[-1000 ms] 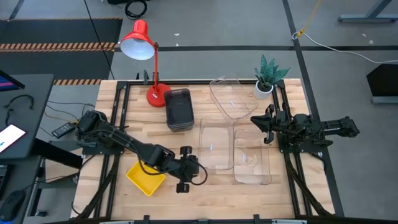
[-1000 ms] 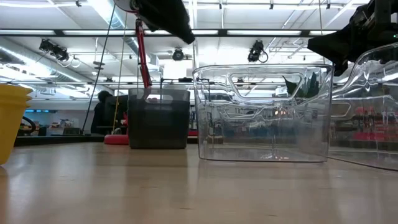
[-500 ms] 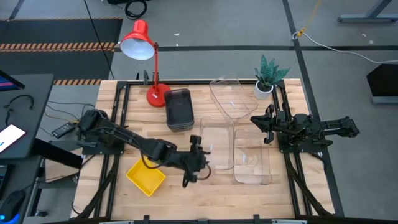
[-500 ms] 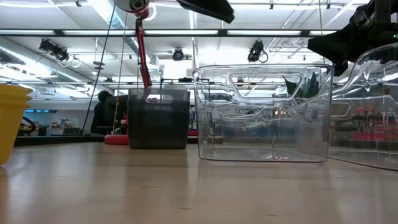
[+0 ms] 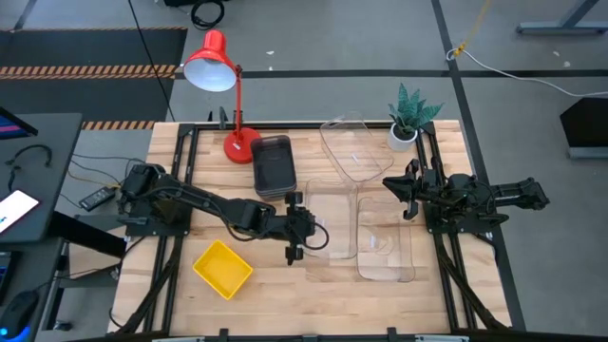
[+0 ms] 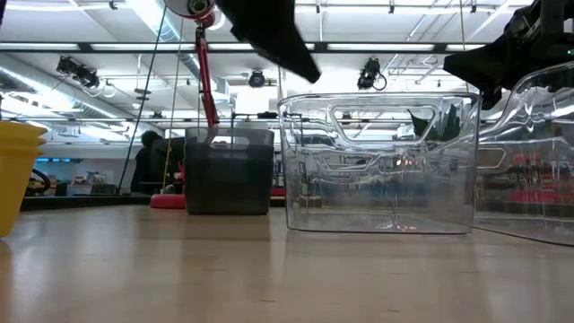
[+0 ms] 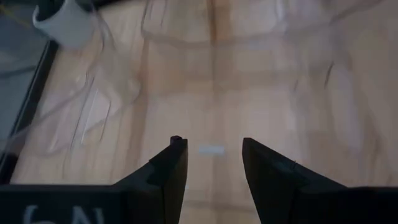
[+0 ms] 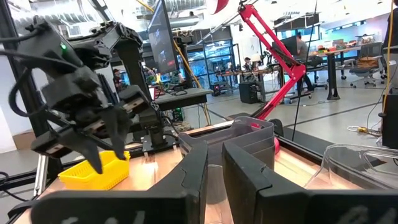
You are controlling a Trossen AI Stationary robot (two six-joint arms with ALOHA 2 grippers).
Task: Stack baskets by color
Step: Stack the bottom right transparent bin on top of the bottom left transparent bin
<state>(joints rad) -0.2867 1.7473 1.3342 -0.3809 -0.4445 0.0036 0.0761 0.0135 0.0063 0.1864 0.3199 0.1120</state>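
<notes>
Hovering just left of centre in the high view, the left claw (image 5: 296, 231) has its fingers spread and carries nothing. Right beside it, toward the picture's right, lies a clear basket (image 5: 330, 220), long axis running up and down the frame; the left arm is plainly the nearer one. A second clear basket (image 5: 385, 239) lies next to that, and a third (image 5: 353, 148) sits tilted at upper centre. Grey baskets (image 5: 273, 167) stand stacked above the claw, yellow basket (image 5: 222, 268) at lower left. At centre right, the right claw (image 5: 407, 191) waits, narrowly parted and carrying nothing.
</notes>
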